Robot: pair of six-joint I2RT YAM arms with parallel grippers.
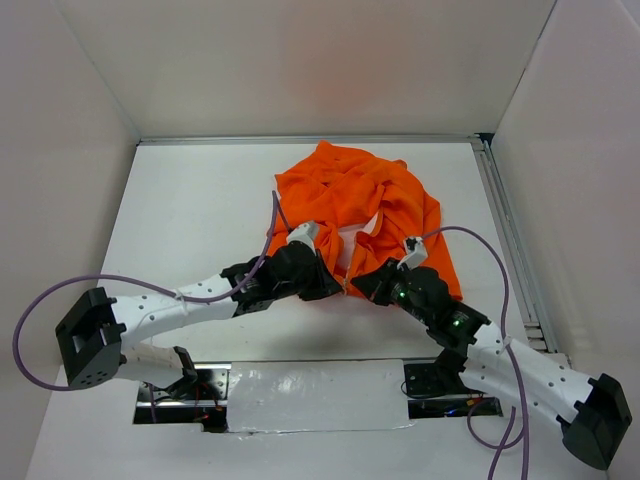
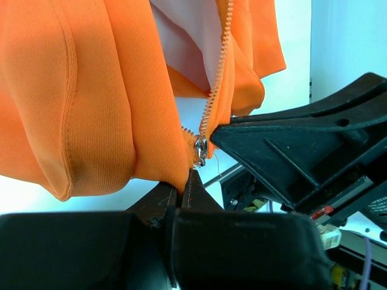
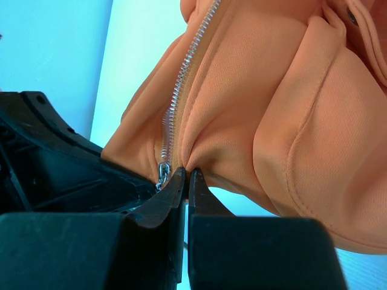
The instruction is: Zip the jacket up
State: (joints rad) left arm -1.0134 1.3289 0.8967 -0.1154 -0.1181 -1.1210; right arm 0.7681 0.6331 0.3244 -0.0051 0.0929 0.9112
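The orange jacket (image 1: pixel 365 205) lies crumpled on the white table, open down the front with pale lining (image 2: pixel 187 42) showing. My left gripper (image 2: pixel 181 184) is shut on the jacket's bottom hem, just left of the silver zipper slider (image 2: pixel 200 148). My right gripper (image 3: pixel 187 175) is shut on the hem of the other front panel, just right of its zipper teeth (image 3: pixel 175 96) and a small metal end piece (image 3: pixel 162 172). In the top view both grippers, left (image 1: pixel 330 282) and right (image 1: pixel 362 284), meet at the jacket's near edge. The hem is lifted off the table.
White walls enclose the table on three sides. A metal rail (image 1: pixel 510 240) runs along the right edge. Purple cables (image 1: pixel 490 250) loop from both arms. The arm bases and a foil-covered plate (image 1: pixel 310 395) sit at the near edge.
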